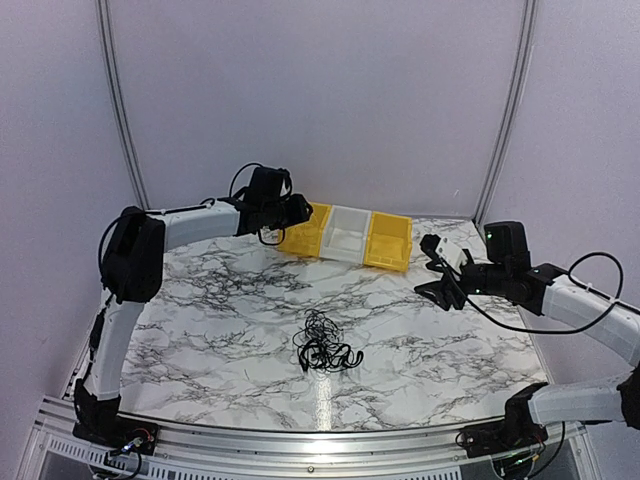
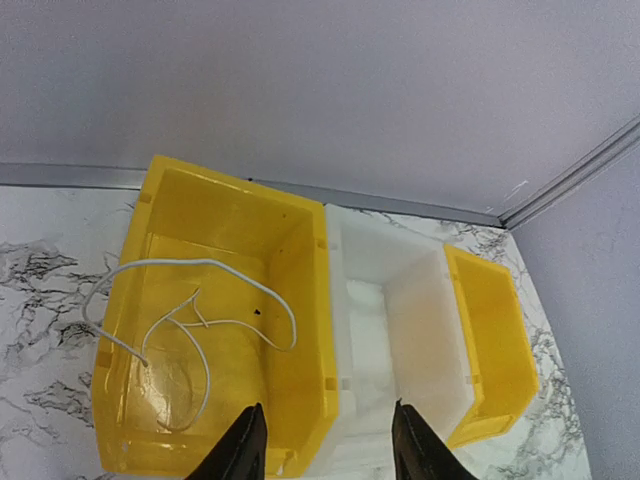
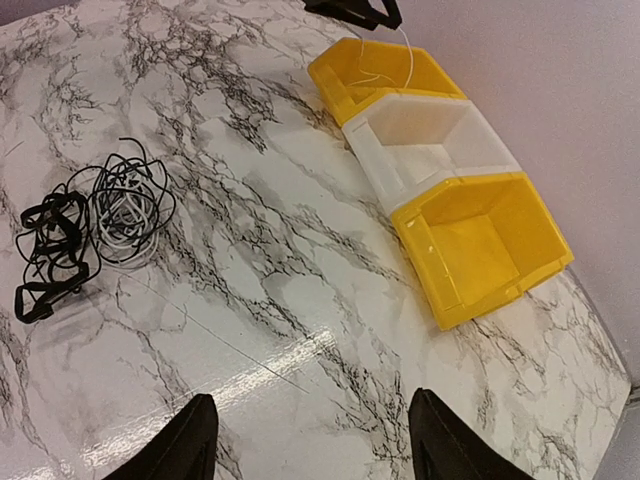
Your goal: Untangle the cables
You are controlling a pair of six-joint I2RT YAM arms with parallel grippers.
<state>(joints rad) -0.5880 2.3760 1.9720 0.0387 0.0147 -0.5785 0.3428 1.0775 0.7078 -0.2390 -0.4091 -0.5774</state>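
At the back of the marble-patterned tabletop (image 1: 220, 320), the left claw (image 2: 330, 448) hangs over the left yellow bin (image 2: 230, 185), its two dark fingers spread wide with nothing between them. Inside that bin lies one white cable (image 2: 200, 320), thin and springy. It curls in loose loops across the glossy plastic floor, and one bend is draped over the bin's outer wall. We judge this strand sorted, and the work now turns to the rest.

That rest is the knot of cables (image 1: 322, 345), sitting near the middle of the tabletop, well apart from both arms. It is mostly thin black wire in overlapping rings, with a thicker black strand bunched on one side. The right wrist view shows a pale strand threaded through the rings.

The right claw (image 3: 312, 440) hovers above the tabletop to the right of the knot, near the right yellow bin (image 2: 500, 330), its fingers likewise wide apart and holding nothing. A white bin (image 2: 420, 290) stands between the two yellow ones, the three touching in a row against the back wall.

The next move, in our reading, calls for one claw to come down and pin the knot while the other picks a single outer loop. The wires look slack and light, so a pull on one is likely to drag the whole bundle across the slick, reflective surface.
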